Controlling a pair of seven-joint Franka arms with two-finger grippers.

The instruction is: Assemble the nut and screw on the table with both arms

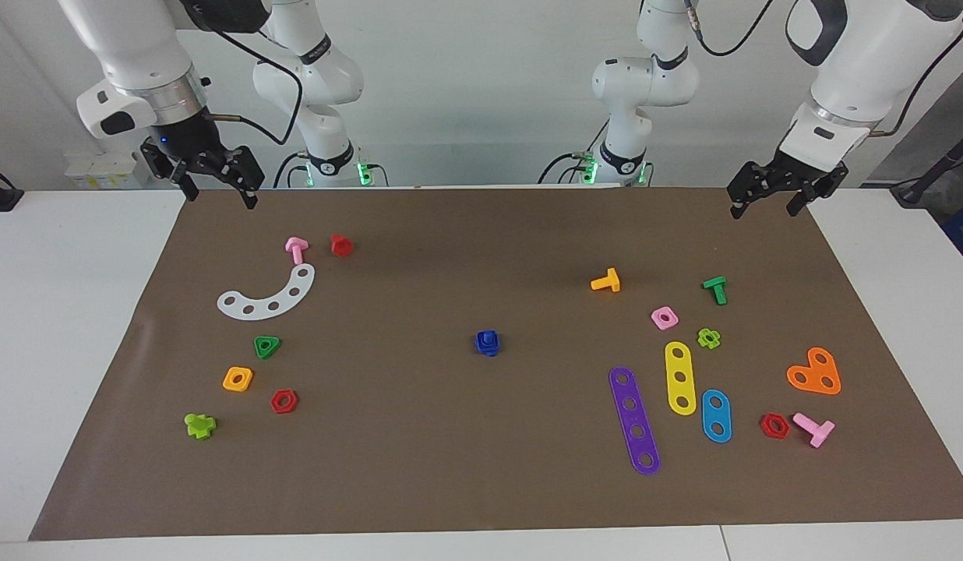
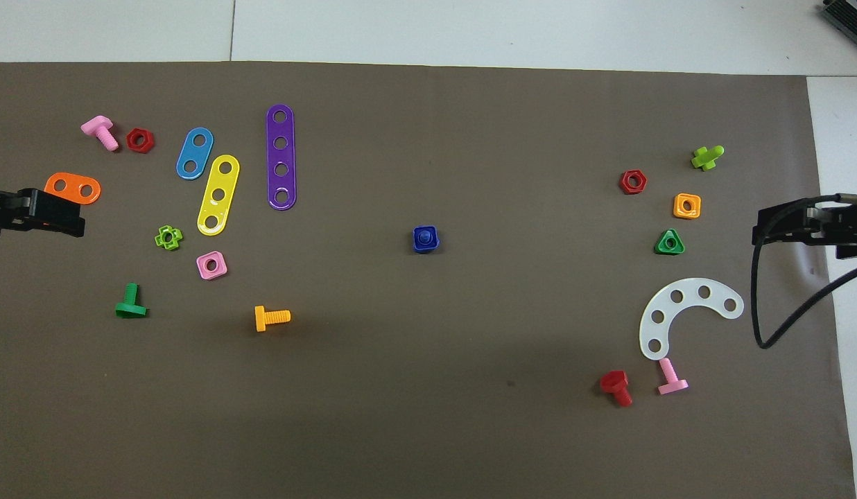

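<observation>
The dark-blue nut [image 1: 485, 345] [image 2: 417, 231] sits on the brown mat [image 1: 481, 475] of the table at its middle. The dark-blue screw [image 1: 489, 336] [image 2: 426, 239] stands in the nut's hole; only its rounded shaft end shows, its head is hidden. The two are joined and nothing holds them. My left gripper [image 1: 763, 209] [image 2: 78, 220] is open and empty, raised over the mat's edge at the left arm's end. My right gripper [image 1: 221, 199] [image 2: 758, 232] is open and empty, raised over the mat's edge at the right arm's end.
Toward the left arm's end lie purple [image 1: 634, 421], yellow [image 1: 680, 378] and blue [image 1: 716, 415] strips, an orange plate [image 1: 815, 372], a pink nut [image 1: 664, 317] and an orange screw [image 1: 606, 281]. Toward the right arm's end lie a white arc [image 1: 267, 296], a green nut [image 1: 267, 347], an orange nut [image 1: 238, 379] and a red screw [image 1: 340, 245].
</observation>
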